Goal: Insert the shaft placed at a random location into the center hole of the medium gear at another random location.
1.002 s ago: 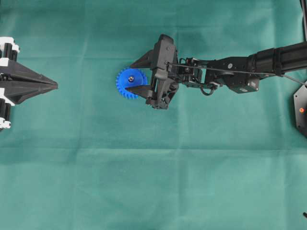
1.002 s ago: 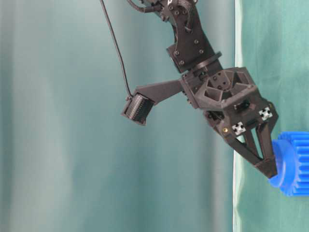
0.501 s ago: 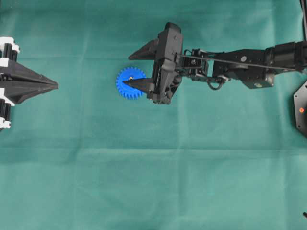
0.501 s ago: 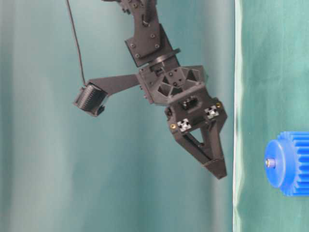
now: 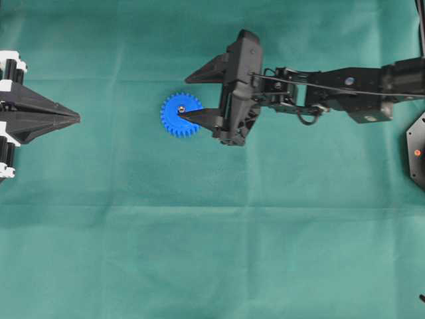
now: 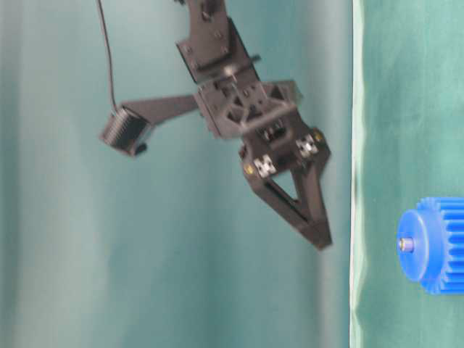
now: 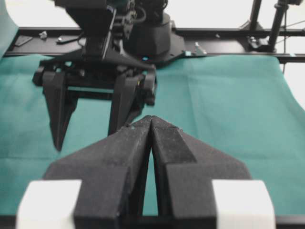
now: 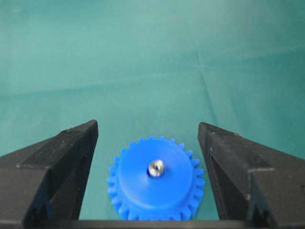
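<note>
The blue medium gear (image 5: 188, 123) lies flat on the green cloth, left of centre. The silvery shaft (image 5: 180, 107) stands in its center hole (image 8: 155, 168), with its tip poking out above the hub (image 6: 406, 245). My right gripper (image 5: 184, 96) hangs open above the gear with nothing between its fingers. In the right wrist view the gear (image 8: 138, 191) sits below and between the two spread fingers (image 8: 71, 143). My left gripper (image 5: 77, 118) rests at the far left, shut and empty, with its tips (image 7: 151, 119) pressed together.
A black device with a red light (image 5: 417, 151) sits at the right edge. A black frame rail (image 7: 214, 36) runs along the far side of the table. The green cloth (image 5: 212, 252) has shallow creases.
My right gripper, which was down around the gear's hub, has risen off it and drawn back slightly right, still open. The gear and shaft stayed put. The left arm has not moved.
</note>
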Controlling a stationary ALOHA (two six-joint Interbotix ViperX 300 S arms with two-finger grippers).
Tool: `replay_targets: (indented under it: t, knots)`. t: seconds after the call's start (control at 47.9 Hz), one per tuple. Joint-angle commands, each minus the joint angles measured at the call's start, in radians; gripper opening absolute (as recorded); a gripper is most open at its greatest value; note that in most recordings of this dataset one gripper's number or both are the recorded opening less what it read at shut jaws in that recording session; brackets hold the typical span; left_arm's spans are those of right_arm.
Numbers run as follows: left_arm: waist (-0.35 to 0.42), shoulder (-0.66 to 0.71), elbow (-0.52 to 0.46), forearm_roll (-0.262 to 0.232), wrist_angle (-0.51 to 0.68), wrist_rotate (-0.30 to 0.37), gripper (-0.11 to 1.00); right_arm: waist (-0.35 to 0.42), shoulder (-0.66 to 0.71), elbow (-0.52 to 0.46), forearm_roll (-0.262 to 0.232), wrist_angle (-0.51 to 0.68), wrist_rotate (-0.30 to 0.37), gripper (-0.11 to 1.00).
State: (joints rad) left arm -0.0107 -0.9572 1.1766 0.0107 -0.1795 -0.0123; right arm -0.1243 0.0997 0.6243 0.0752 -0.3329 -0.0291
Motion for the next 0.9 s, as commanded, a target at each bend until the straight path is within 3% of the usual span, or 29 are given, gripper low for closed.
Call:
replay_targets:
  t: [0.0, 0.438, 0.877]
  knots:
    - [0.003, 0.006, -0.017, 0.003, -0.006, 0.002, 0.0, 0.009, -0.086, 0.021, 0.002, -0.002, -0.009, 0.83]
    - [0.009, 0.006, -0.017, 0.003, -0.005, 0.002, 0.0, 0.02, -0.279, 0.195, 0.003, -0.003, -0.005, 0.83]
    - [0.018, 0.006, -0.017, 0.003, -0.002, 0.002, 0.0, 0.023, -0.41, 0.307, 0.005, -0.002, 0.0, 0.83]
